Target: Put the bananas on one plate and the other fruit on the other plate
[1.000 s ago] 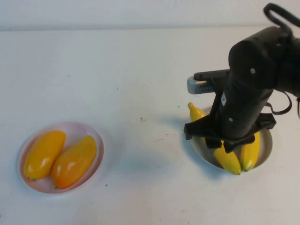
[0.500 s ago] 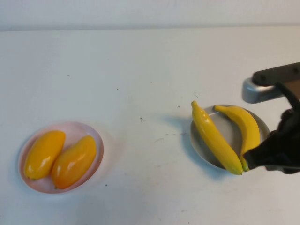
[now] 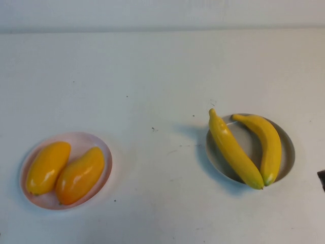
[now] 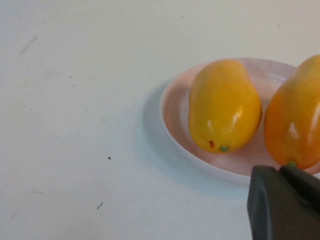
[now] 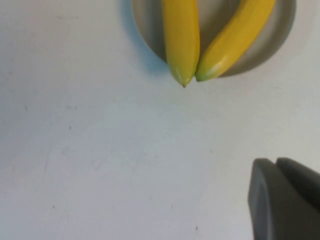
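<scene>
Two yellow bananas (image 3: 232, 150) (image 3: 265, 142) lie side by side on the grey plate (image 3: 290, 152) at the right; the left one's stem end sticks out over the far rim. Two orange-yellow mango-like fruits (image 3: 48, 166) (image 3: 80, 174) lie on the pink plate (image 3: 76, 140) at the left. My left gripper (image 4: 280, 170) is shut and empty, just short of the pink plate (image 4: 172, 115) and its fruits (image 4: 225, 105). My right gripper (image 5: 275, 162) is shut and empty, over bare table nearer than the bananas' tips (image 5: 190, 75). Only a dark sliver of the right arm (image 3: 322, 179) shows in the high view.
The white table (image 3: 152, 76) stretches between and behind the two plates, with a few small dark specks. Its far edge meets a pale wall at the top of the high view.
My right arm has pulled back from over the grey plate to the right and near side, almost out of the high view. Both bananas now lie uncovered on the plate.
</scene>
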You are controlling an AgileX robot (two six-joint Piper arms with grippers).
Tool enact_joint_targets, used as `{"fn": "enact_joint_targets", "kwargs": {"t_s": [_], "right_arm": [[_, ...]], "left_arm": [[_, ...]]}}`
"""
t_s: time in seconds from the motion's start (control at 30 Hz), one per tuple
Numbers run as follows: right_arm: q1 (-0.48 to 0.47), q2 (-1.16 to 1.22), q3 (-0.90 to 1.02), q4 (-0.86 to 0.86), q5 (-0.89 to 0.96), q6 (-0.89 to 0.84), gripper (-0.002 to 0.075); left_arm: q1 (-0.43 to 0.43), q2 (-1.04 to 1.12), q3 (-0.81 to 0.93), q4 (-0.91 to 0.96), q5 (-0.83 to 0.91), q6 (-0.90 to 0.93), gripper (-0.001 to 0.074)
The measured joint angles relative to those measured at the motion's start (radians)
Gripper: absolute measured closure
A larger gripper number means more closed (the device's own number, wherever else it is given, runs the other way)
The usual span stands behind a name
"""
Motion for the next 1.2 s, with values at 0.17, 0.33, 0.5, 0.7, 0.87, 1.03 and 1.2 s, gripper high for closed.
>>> {"fn": "enact_joint_targets", "kwargs": {"t_s": [0.17, 0.33, 0.5, 0.7, 0.87, 1.03, 1.2], "right_arm": [[-0.007, -0.014, 0.135, 0.025, -0.144, -0.047, 0.0741], [-0.155, -0.140, 0.384, 0.174, -0.633, -0.261, 0.0741], [-0.394, -0.353, 0.631, 0.337, -0.883, -0.314, 0.0741], [-0.545, -0.625, 0.879, 0.355, -1.029, -0.430, 0.0741], [-0.580, -0.832, 1.032, 0.358, -1.146, -0.488, 0.0741], [-0.580, -0.993, 1.121, 0.361, -1.184, -0.494, 0.0741], [-0.580, -1.022, 1.121, 0.361, -1.119, -0.496, 0.0741]], "left_arm": [[0.000, 0.000, 0.000, 0.000, 0.000, 0.000, 0.0738], [0.000, 0.000, 0.000, 0.000, 0.000, 0.000, 0.0738], [0.000, 0.000, 0.000, 0.000, 0.000, 0.000, 0.0738], [0.000, 0.000, 0.000, 0.000, 0.000, 0.000, 0.0738], [0.000, 0.000, 0.000, 0.000, 0.000, 0.000, 0.0738], [0.000, 0.000, 0.000, 0.000, 0.000, 0.000, 0.0738], [0.000, 0.000, 0.000, 0.000, 0.000, 0.000, 0.0738]]}}
